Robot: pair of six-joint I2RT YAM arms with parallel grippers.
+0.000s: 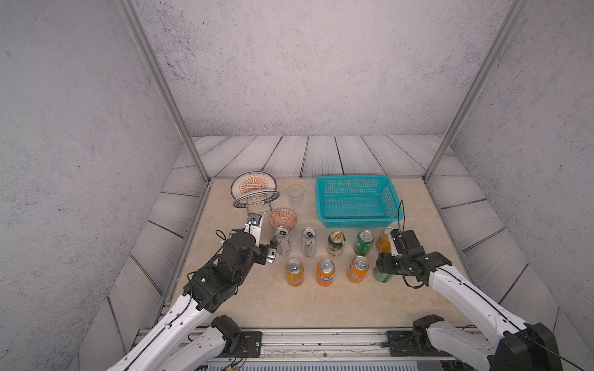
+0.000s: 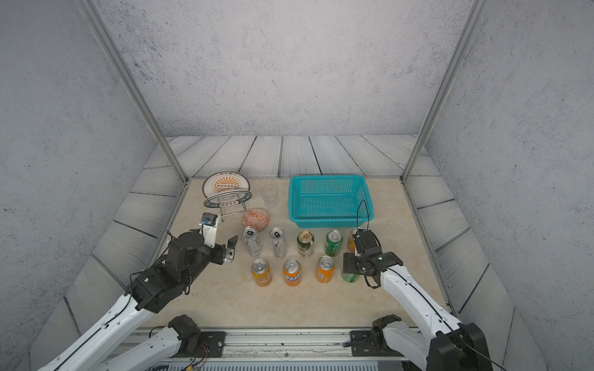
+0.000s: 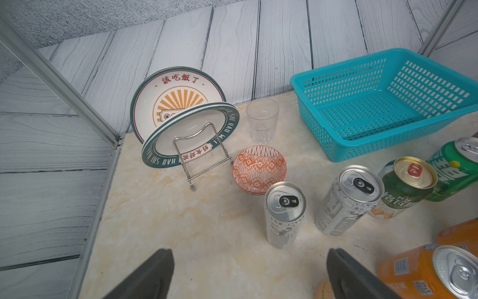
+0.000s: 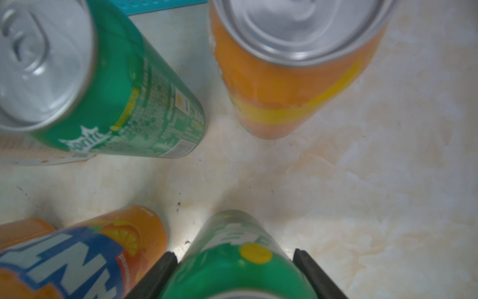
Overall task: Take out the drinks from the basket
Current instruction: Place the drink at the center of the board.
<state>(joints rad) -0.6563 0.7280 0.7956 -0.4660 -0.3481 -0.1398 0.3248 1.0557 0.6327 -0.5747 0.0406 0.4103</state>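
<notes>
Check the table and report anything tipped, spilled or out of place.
Nothing is spilled or tipped. The basket is empty; the cans stand upright in two rows before it, one green can gripped by the right pincer. Only oddity: the front plate stands more upright than the rear plate.

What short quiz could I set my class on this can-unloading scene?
1. True or false: the basket holds a can.
2. Which can is the right gripper closed on? A orange; B green; C white.
3. Fill in: the left gripper has its jaws ___, holding nothing.
Key: 1 false, it is empty; 2 B, the green can; 3 open.
</notes>
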